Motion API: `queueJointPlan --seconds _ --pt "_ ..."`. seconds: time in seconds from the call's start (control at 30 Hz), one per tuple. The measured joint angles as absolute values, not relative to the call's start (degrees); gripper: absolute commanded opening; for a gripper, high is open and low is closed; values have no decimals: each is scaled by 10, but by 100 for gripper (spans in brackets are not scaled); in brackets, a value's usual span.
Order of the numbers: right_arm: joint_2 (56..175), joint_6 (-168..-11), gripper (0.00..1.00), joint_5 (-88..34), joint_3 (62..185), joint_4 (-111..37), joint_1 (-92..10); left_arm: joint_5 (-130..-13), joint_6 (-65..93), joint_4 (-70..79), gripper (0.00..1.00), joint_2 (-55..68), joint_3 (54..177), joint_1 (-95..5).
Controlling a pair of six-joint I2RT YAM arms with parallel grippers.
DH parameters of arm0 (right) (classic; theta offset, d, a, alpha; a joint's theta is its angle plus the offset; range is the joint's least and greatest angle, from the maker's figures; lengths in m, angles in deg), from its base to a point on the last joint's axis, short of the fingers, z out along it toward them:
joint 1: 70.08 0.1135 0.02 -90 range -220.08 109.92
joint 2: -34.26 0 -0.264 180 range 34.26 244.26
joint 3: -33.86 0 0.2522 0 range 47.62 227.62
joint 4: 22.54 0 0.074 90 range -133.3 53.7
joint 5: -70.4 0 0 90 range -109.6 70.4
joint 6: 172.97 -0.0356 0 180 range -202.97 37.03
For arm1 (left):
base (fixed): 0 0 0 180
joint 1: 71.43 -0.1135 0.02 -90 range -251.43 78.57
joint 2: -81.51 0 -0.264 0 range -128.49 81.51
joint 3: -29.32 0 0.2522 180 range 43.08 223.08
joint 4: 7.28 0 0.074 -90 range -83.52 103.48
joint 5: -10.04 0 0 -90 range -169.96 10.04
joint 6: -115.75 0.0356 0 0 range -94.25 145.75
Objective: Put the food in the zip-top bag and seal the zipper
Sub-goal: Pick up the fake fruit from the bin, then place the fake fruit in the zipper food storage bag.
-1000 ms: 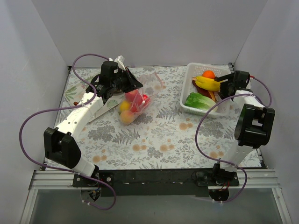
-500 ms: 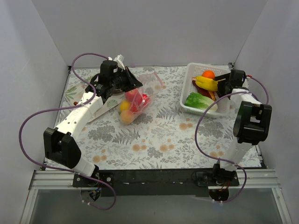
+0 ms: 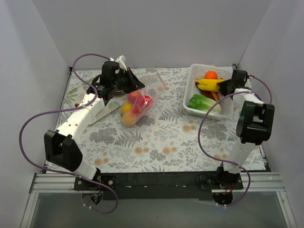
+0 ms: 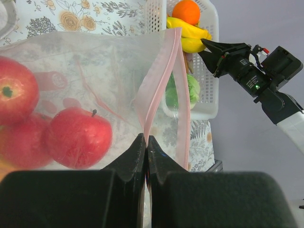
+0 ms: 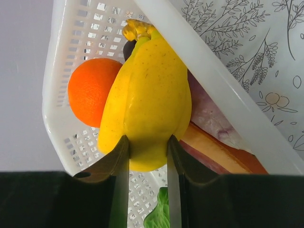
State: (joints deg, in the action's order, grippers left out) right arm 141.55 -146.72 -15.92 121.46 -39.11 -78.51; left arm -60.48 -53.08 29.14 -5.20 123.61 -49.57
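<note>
Well, my left gripper (image 4: 146,140) was clenched on the zipper (image 4: 159,80) of the zip-top bag (image 4: 95,61); the bag lay at the far left of the counter (image 3: 161,137) with red round fruits (image 4: 78,137) inside; my right gripper (image 5: 147,142) was grasping the yellow banana (image 5: 147,95) in the white basket (image 5: 61,95) at the far right; an orange (image 5: 88,90) sat just beside the banana; a green leafy piece (image 3: 202,102) lay at the basket's near end.

White slotted basket (image 5: 209,66) at right rear, fern-and-flower printed tablecloth (image 3: 161,142), plain grey walls (image 3: 166,28)
</note>
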Motion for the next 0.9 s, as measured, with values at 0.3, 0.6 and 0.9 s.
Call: queueJointPlan --seconds 0.3,0.6,0.9 --pt "1365 -1395 15 -137 1215 -400 -770 -605 -531 292 0 -53 1237 -496" --pt "1255 -1295 12 -121 1246 -408 -718 -605 -531 291 0 -54 1238 -496" --pt "1137 -1219 12 -148 1252 -408 -625 -607 -532 291 0 -62 1249 -496"
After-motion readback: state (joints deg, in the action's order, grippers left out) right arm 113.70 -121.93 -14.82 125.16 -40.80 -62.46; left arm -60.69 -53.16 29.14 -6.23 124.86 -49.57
